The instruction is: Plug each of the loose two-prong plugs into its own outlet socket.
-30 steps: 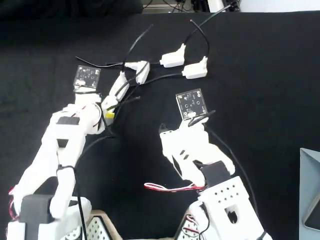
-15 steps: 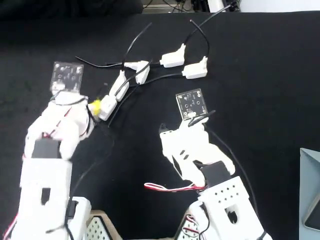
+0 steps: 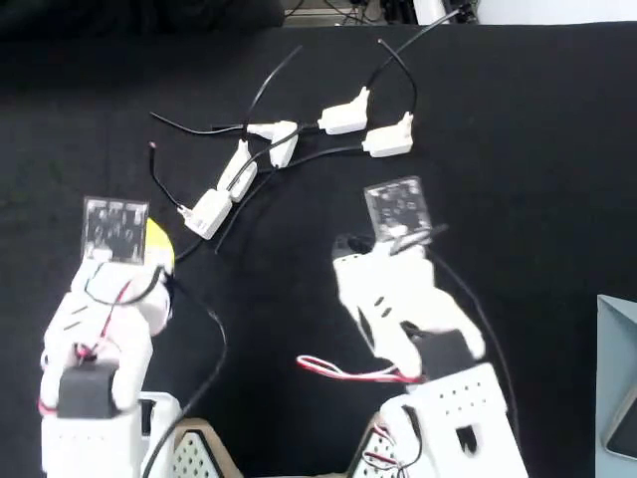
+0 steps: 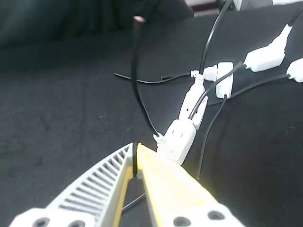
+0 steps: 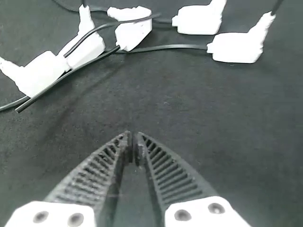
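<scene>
Left jaws, seen from the high view, lie at the near left of the black desk (image 3: 537, 199), their yellow finger (image 3: 157, 249) showing beside the wrist. They are near a white socket block (image 3: 209, 212) but apart from it. Past that block lie a long plug (image 3: 237, 169) and a small plug (image 3: 277, 141). Farther right lie one angled plug (image 3: 344, 113) and another angled plug (image 3: 389, 140). All lie loose on the desk, with a black cable (image 3: 199, 127) trailing among them. The right arm (image 3: 398, 289) stands mid-desk, short of the angled plugs.

From the left wrist, the left jaws are pressed together at the tips, with only a thin dark line between them. The socket block (image 4: 179, 139) lies just beyond, untouched, with the long plug (image 4: 195, 101) behind it. A cable (image 4: 135, 71) rises beside them.

From the right wrist, the right jaws are clenched tip to tip and grasp nothing. The socket block (image 5: 40, 71), the long plug (image 5: 85, 45), the small plug (image 5: 132, 28) and both angled plugs (image 5: 199, 19) (image 5: 236, 46) lie well beyond them.
</scene>
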Motion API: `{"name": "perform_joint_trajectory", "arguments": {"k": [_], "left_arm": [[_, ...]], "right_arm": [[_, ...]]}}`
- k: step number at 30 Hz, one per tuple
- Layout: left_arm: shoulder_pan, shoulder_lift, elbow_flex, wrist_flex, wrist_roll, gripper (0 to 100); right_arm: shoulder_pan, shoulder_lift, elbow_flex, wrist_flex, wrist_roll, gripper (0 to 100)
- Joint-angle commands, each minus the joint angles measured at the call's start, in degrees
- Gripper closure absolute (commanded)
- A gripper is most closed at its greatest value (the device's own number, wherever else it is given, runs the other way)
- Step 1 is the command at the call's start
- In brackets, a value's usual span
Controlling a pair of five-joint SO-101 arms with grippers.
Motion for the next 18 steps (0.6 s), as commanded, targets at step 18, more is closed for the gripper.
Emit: {"name": "perform_joint_trajectory", "arguments": {"k": [18], "left_arm": [[-0.4,-14.6,17.2,8.0,0.3,97]], "right_arm": [[4.8,-34.2,14.8,14.2,0.1,98.6]]}}
